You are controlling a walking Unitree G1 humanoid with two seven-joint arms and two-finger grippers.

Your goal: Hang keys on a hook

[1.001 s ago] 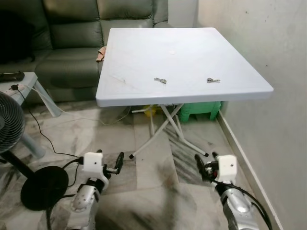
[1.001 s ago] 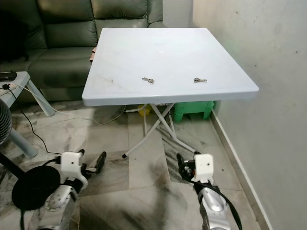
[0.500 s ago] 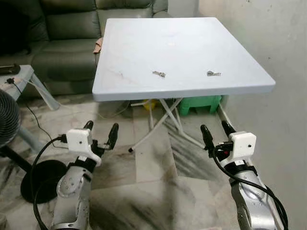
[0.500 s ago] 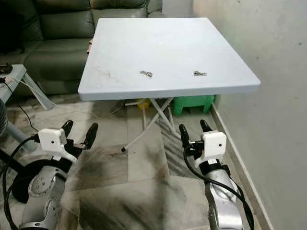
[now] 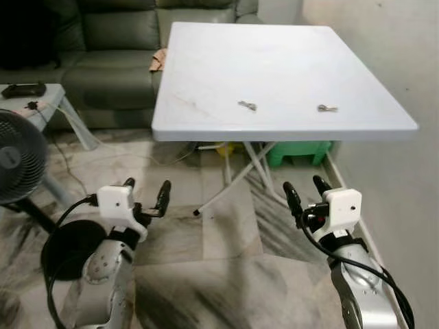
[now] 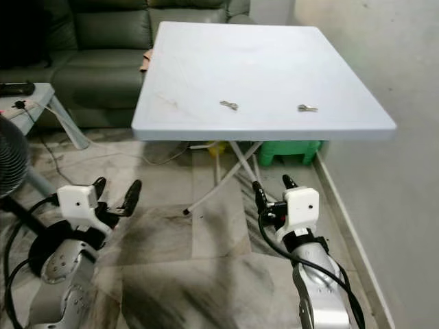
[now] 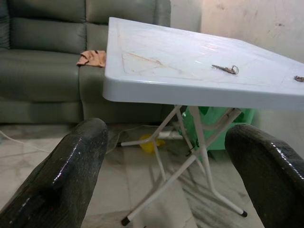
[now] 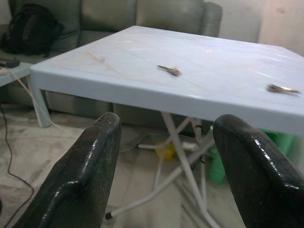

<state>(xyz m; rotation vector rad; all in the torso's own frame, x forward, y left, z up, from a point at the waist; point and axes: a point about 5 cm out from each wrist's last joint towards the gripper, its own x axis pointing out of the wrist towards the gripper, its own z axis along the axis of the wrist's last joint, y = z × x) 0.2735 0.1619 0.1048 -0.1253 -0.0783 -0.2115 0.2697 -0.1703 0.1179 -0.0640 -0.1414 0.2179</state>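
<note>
Hovering in front of the table [image 5: 206,130], both end effectors spread, empty.

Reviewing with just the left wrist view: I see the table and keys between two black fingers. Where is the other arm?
Observer: The right pincer is open, held a little above table height, short of the table's front edge.
Operator: What's off to the robot's left?
Observer: A standing fan on the floor, with a small side table beyond it.
Operator: And to the right of the table?
Observer: A pale wall runs close along its right edge.
</note>
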